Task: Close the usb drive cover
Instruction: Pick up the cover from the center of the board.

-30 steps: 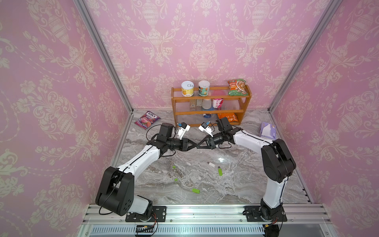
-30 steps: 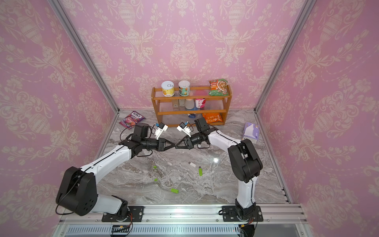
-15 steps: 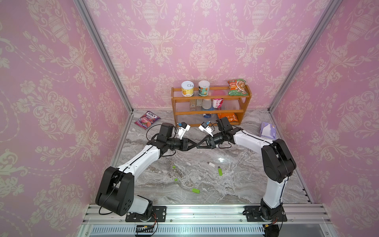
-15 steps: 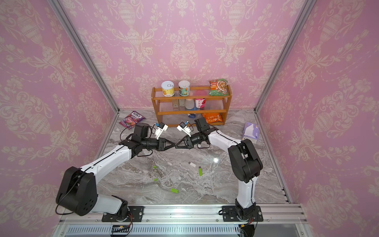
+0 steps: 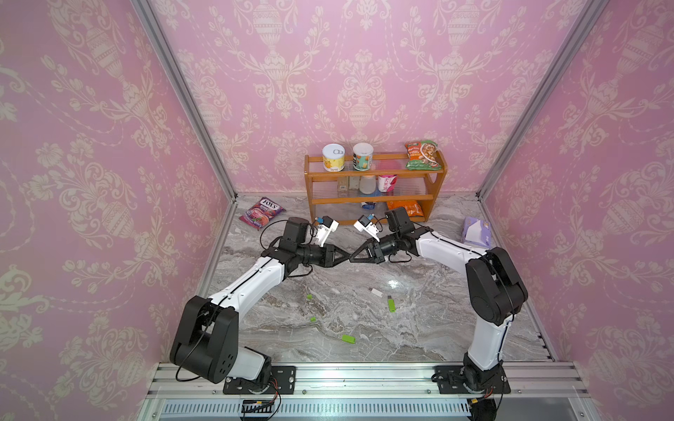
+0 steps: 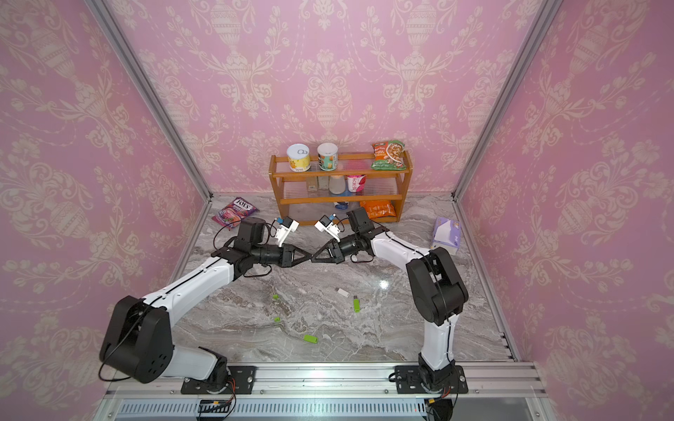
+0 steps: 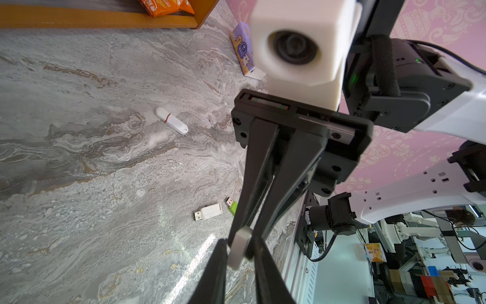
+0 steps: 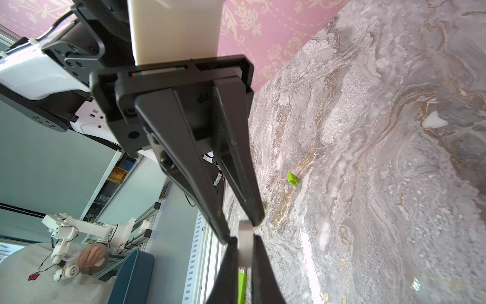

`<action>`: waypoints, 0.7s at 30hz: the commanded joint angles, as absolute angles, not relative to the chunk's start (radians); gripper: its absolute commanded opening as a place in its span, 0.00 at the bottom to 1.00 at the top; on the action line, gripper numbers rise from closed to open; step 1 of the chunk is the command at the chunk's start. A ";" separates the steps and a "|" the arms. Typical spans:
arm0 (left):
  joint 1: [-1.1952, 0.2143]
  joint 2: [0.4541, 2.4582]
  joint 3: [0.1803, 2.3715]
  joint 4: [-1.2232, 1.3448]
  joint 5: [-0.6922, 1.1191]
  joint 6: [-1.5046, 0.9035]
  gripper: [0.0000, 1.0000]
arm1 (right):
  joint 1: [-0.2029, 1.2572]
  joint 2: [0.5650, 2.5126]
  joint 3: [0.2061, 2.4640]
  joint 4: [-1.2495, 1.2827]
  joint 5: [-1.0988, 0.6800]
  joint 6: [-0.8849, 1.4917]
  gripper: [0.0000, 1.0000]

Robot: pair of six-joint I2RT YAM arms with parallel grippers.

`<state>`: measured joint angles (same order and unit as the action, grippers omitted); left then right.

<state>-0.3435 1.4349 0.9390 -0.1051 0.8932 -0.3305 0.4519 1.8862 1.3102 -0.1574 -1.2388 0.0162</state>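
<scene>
At the far left of the marble table (image 5: 419, 328) lies a candy bag (image 5: 261, 215). The left gripper (image 5: 344, 256) reaches toward the middle, up off the surface, its claw narrowed onto a white usb drive (image 7: 238, 248). Nearer the front rail a green cap (image 5: 309, 296) lies alone on the marble. The drive hangs in the air exactly where the 2 claws meet tip to tip. I cannot tell its cover from its body. The right gripper (image 5: 356, 259) is clenched on the same white piece from the opposite side. Further right lie a loose white drive (image 5: 376, 291) and a green drive (image 5: 391, 304). A tissue pack (image 5: 476, 231) sits at the far right.
</scene>
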 commanded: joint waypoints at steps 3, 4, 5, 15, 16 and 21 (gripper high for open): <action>-0.377 1.445 0.940 -0.095 1.012 -0.321 0.26 | 0.456 1.861 1.286 0.028 -1.276 0.119 0.00; -0.381 1.445 0.940 -0.099 1.016 -0.318 0.25 | 0.455 1.858 1.275 0.066 -1.280 0.143 0.00; -0.383 1.446 0.942 -0.106 1.024 -0.312 0.24 | 0.453 1.854 1.264 0.106 -1.284 0.164 0.00; -0.385 1.422 0.943 -0.132 0.975 -0.291 0.10 | 0.448 1.855 1.256 0.021 -1.324 0.128 0.00; -0.385 1.421 0.943 -0.133 0.974 -0.290 0.09 | 0.448 1.853 1.265 -0.044 -1.319 0.079 0.00; -0.385 1.425 0.943 -0.138 0.973 -0.285 0.00 | 0.448 1.875 1.383 -0.503 -1.244 -0.249 0.04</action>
<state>-0.3698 1.4349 0.9386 -0.1280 0.9211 -0.2958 0.4381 1.8862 1.3190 -0.2417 -1.3045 -0.0185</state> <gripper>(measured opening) 0.202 0.089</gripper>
